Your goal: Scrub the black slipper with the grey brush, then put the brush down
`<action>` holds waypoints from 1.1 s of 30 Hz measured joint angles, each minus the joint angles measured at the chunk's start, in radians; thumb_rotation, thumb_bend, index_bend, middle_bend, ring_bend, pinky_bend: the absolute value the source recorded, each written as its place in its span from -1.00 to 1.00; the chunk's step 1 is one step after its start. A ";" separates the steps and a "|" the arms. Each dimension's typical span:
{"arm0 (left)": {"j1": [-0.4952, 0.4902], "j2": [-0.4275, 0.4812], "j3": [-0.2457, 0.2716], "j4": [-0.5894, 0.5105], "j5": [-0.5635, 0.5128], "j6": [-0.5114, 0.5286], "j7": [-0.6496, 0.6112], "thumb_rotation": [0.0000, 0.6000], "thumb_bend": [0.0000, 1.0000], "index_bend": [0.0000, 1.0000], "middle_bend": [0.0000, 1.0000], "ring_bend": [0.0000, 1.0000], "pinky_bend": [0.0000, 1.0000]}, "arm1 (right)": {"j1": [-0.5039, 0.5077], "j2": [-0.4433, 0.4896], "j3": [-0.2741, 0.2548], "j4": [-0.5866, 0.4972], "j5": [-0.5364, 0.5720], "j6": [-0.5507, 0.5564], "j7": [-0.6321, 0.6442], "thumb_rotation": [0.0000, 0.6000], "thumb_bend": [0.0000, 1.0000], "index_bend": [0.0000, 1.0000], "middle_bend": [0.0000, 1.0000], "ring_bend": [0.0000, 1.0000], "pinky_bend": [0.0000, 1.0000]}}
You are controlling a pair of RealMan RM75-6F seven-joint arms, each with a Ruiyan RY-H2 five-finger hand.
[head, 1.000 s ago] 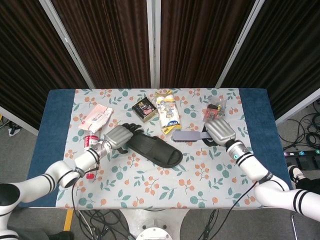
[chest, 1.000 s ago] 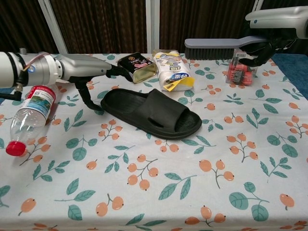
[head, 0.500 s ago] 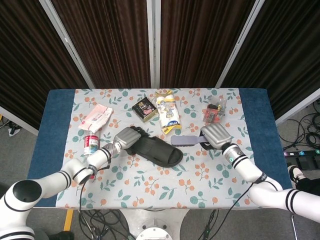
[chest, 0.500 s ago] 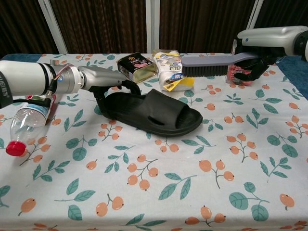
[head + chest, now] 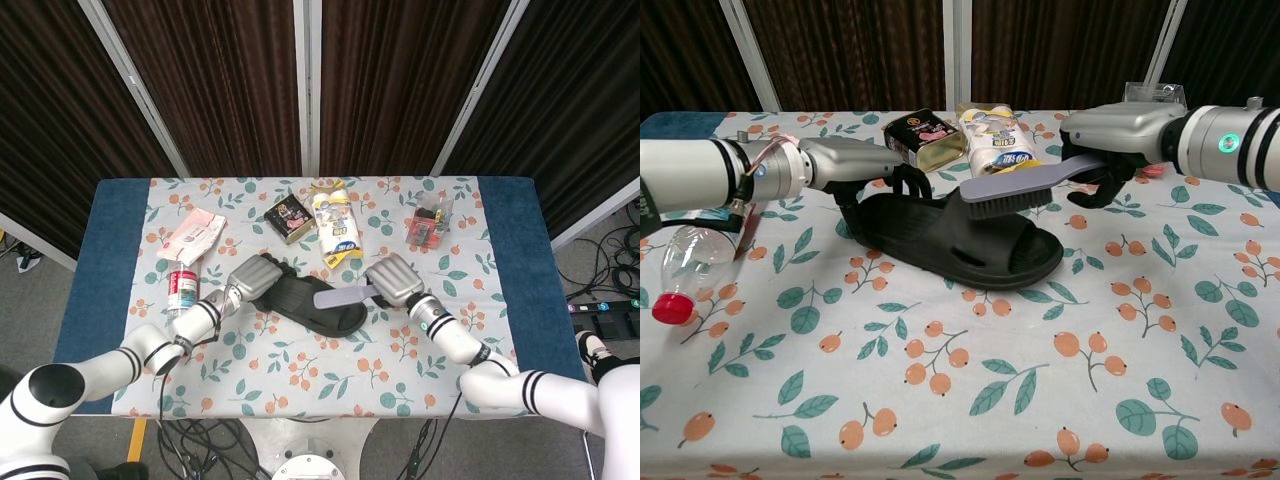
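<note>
The black slipper [image 5: 300,297] [image 5: 940,245] lies flat in the middle of the table, toe to the right. My left hand [image 5: 256,275] [image 5: 850,163] grips its heel end, fingers curled over the rim. My right hand [image 5: 392,279] [image 5: 1118,132] holds the grey brush [image 5: 340,297] [image 5: 1012,188] by its handle. The brush head points left, bristles down, over the slipper's strap. I cannot tell whether the bristles touch it.
A clear bottle with a red cap [image 5: 180,286] [image 5: 695,255] lies left of the slipper. Behind it are a black tin [image 5: 288,217] [image 5: 925,136] and a yellow-white pack [image 5: 335,232] [image 5: 1000,148]. A pink packet [image 5: 190,235] and a red box [image 5: 427,222] lie to either side of them.
My right hand has carried the brush left and down, from beside the red box to over the slipper's strap. My left hand has closed on the slipper's heel.
</note>
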 measured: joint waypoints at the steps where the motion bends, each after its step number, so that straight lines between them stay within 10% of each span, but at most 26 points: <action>1: 0.000 0.000 0.001 -0.001 0.000 0.003 0.003 1.00 -0.51 -0.12 -0.03 -0.35 -0.54 | 0.003 -0.015 0.001 0.014 -0.002 0.006 -0.007 1.00 -0.28 1.00 0.94 1.00 1.00; 9: 0.000 0.003 0.019 -0.008 -0.002 0.006 0.021 1.00 -0.51 -0.12 -0.03 -0.35 -0.54 | 0.021 -0.121 -0.021 0.125 -0.041 0.026 -0.046 1.00 -0.29 1.00 0.95 1.00 1.00; 20: 0.001 0.009 0.033 -0.006 -0.004 0.011 0.021 1.00 -0.51 -0.12 -0.03 -0.35 -0.54 | -0.029 -0.020 -0.105 0.024 -0.125 0.024 -0.013 1.00 -0.29 1.00 0.96 1.00 1.00; 33: 0.002 0.018 0.037 -0.029 -0.014 0.017 0.051 1.00 -0.51 -0.13 -0.03 -0.35 -0.54 | 0.004 -0.132 -0.031 0.160 -0.147 0.027 0.058 1.00 -0.30 1.00 0.96 1.00 1.00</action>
